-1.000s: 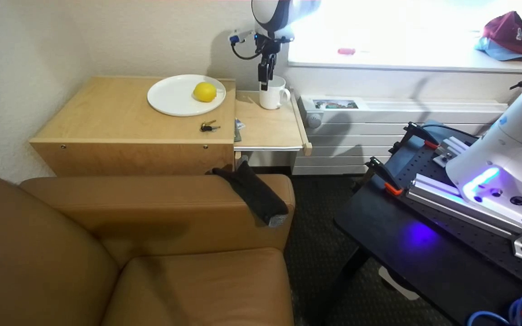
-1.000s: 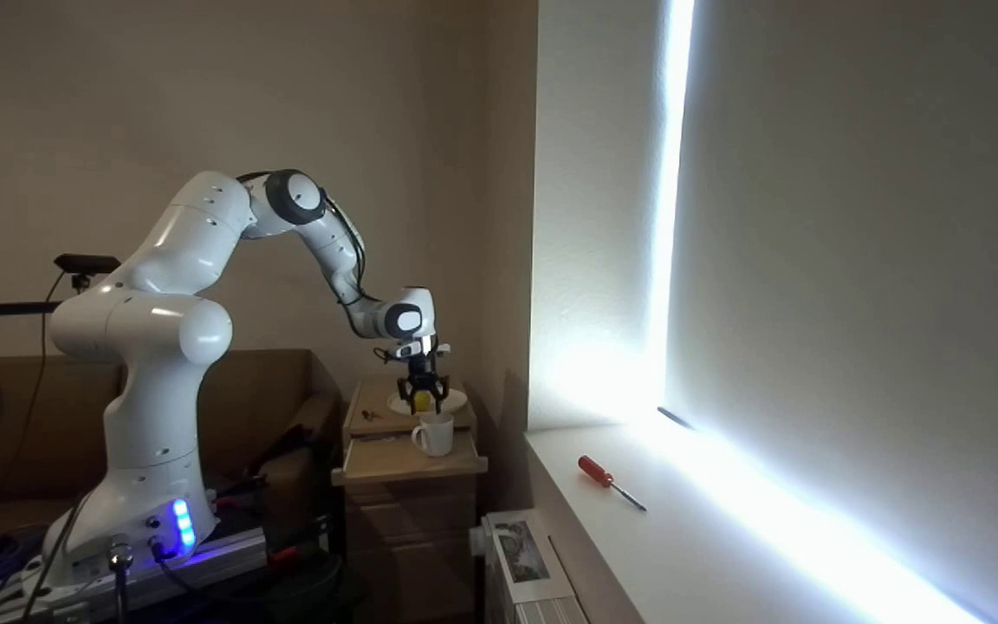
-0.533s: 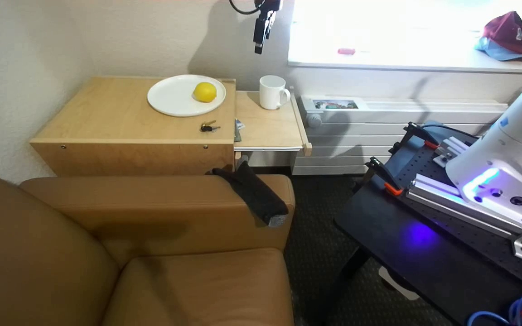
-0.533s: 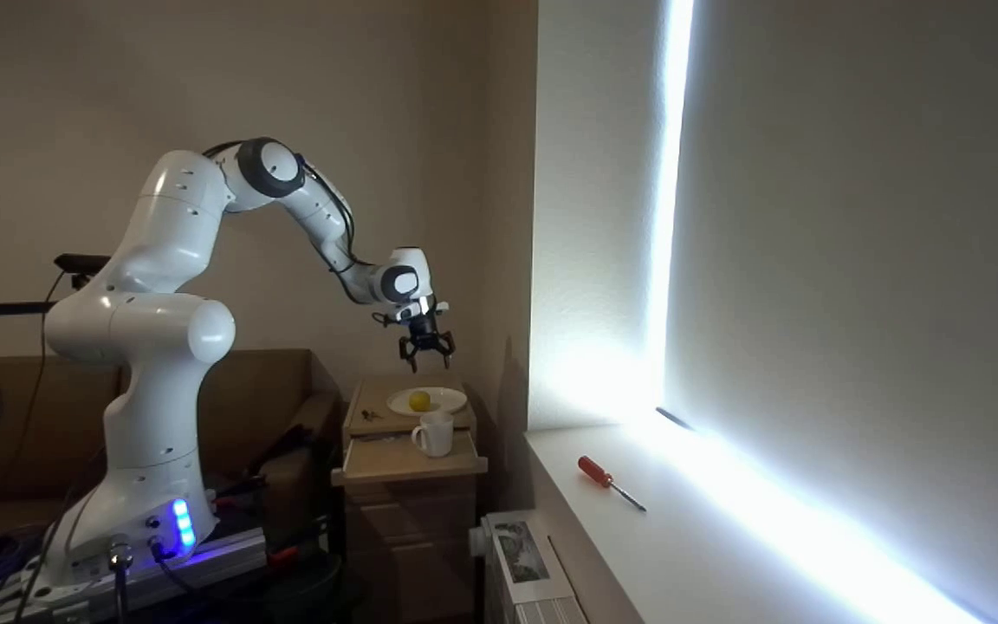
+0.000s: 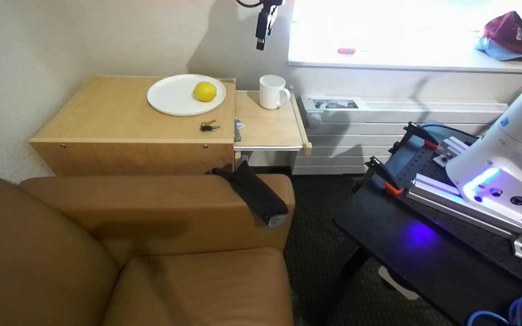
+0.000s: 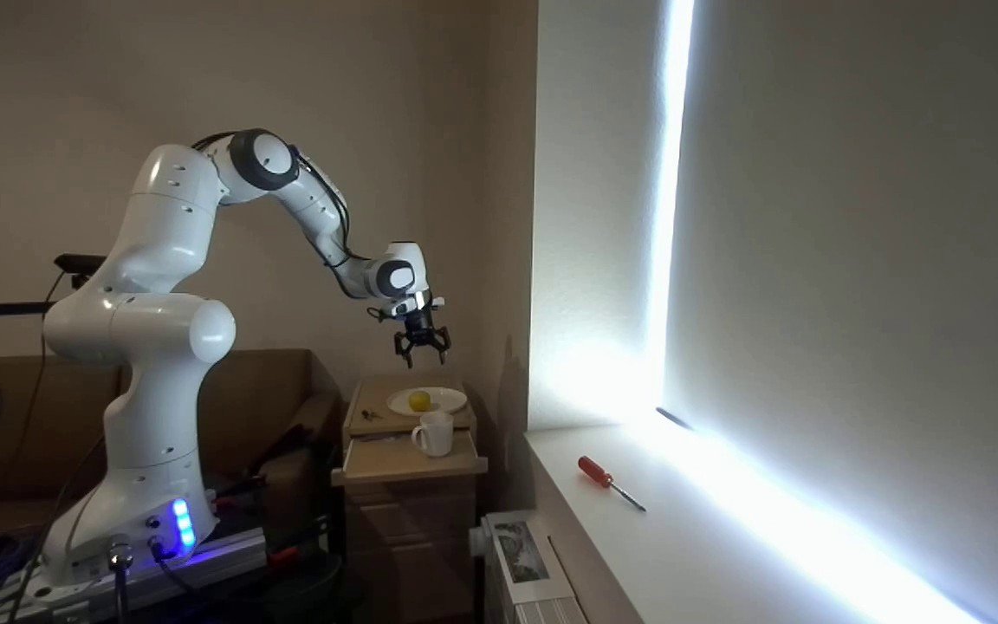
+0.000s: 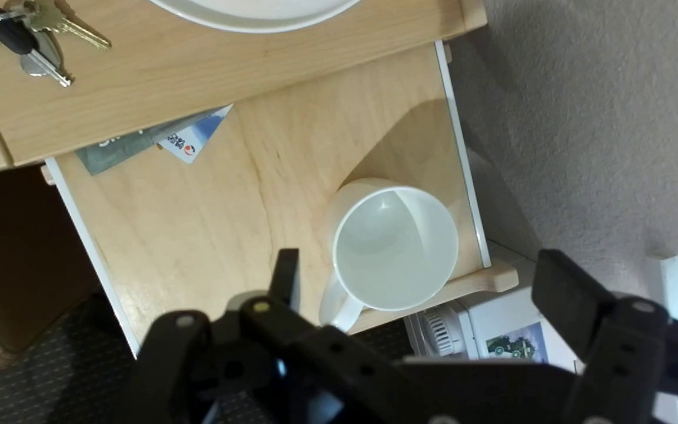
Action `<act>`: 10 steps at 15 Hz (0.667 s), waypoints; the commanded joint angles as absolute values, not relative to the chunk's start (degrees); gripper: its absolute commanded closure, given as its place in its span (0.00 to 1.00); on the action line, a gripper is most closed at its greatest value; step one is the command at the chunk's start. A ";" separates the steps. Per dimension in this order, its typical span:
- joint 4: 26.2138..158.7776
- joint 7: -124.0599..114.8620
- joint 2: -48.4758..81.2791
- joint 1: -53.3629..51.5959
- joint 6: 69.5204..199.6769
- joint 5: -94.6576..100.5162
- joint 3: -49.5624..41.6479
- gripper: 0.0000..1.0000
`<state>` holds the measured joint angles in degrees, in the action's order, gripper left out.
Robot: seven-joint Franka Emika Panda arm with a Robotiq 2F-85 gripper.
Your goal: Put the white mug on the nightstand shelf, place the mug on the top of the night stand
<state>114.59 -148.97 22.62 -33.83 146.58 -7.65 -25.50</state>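
We hold our gripper spread and empty above the white mug, likely to clear its rim. In the wrist view the mug stands upright on the pull-out shelf, presumably to suit the task, the nightstand top at its eleven o'clock.

The mug is upright on the nightstand's pull-out shelf, one level below the top. Plain white cylinder, mouth up, white inside, handle angled toward the shelf's front lip. I see it sitting closer to one side edge. Nightstand's a boxy light tan wood unit, broad flat top, shelf sticking out from under it.
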 commanded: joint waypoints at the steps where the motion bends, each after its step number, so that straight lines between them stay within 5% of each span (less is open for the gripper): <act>1: 114.59 -148.97 22.62 -33.84 146.59 -7.64 -25.50 0.00; 10: 113.62 -149.08 30.48 -34.10 141.89 -15.08 -26.35 0.00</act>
